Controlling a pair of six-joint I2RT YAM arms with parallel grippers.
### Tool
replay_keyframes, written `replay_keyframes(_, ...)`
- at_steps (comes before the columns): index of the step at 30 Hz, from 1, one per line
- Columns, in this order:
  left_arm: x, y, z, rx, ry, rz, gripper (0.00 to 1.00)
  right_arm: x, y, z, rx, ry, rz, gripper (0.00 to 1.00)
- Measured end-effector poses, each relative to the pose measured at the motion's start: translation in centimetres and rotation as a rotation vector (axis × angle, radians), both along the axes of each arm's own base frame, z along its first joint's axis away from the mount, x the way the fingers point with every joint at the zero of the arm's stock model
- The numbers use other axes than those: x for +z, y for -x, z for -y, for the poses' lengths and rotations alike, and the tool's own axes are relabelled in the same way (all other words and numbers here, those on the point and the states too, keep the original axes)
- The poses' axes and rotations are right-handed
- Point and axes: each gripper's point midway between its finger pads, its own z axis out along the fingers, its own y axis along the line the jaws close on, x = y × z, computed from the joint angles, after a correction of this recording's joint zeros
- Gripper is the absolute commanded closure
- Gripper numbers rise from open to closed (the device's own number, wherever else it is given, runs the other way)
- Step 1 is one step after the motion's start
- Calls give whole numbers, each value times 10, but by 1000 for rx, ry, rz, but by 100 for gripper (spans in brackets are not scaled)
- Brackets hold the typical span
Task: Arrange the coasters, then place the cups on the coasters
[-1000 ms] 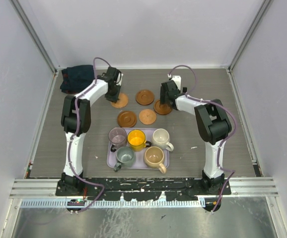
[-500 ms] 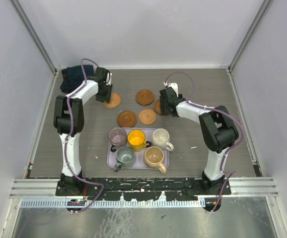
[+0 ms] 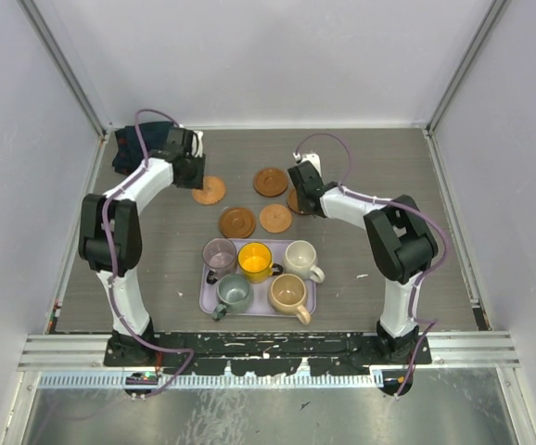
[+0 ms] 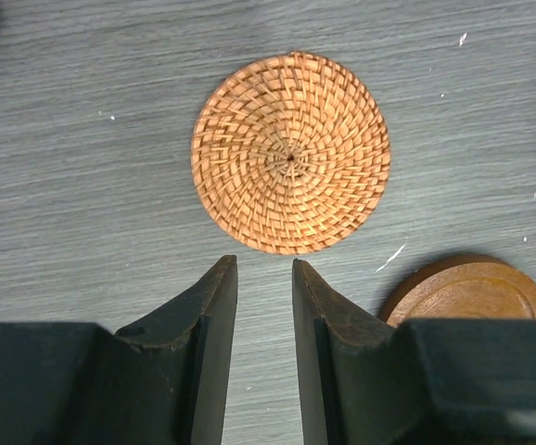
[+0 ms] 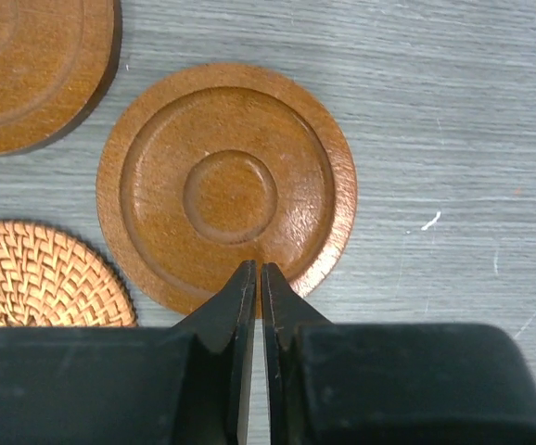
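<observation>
— Gripper states?
— Your left gripper [image 4: 263, 264] is a narrow gap apart, empty, just short of the woven coaster [image 4: 291, 153]. Your right gripper [image 5: 257, 267] is pinched almost together, tips over the near rim of the wooden coaster [image 5: 226, 185]; contact I cannot tell.
— Cups?
— All five cups [image 3: 254, 260] sit on the tray [image 3: 204, 301] between your arms.

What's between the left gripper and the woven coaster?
Nothing visible. Only bare table separates the left gripper from the woven coaster; the wooden coaster lies off to the side, clear of that path.
</observation>
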Motion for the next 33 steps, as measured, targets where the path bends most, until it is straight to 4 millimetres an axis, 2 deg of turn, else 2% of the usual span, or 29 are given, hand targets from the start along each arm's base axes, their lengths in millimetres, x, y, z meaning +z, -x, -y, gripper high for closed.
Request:
replay_keyframes(2, 2, -2, 2, 4, 14, 10, 70, -2, -4, -2, 1, 1, 0, 88)
replay_keyframes(6, -7, -1, 4, 1, 23, -11, 71, -9, -14, -8, 5, 7, -4, 89)
replay_keyframes(13, -45, -2, 8, -5, 21, -103, 72, -14, -35, -17, 6, -12, 2, 95)
replay_keyframes(16, -51, -9, 11, -9, 22, -121, 72, -15, -45, -17, -8, -25, 10, 95)
replay_keyframes(21, -52, -24, 15, -16, 27, -118, 72, -14, -66, 4, -68, -76, 11, 98)
replay_keyframes(27, -50, -49, 22, -24, 32, -109, 72, -14, -103, 45, -169, -143, 28, 98)
replay_keyframes(33, -49, -73, 28, -31, 40, -93, 72, -13, -126, 75, -229, -171, 39, 98)
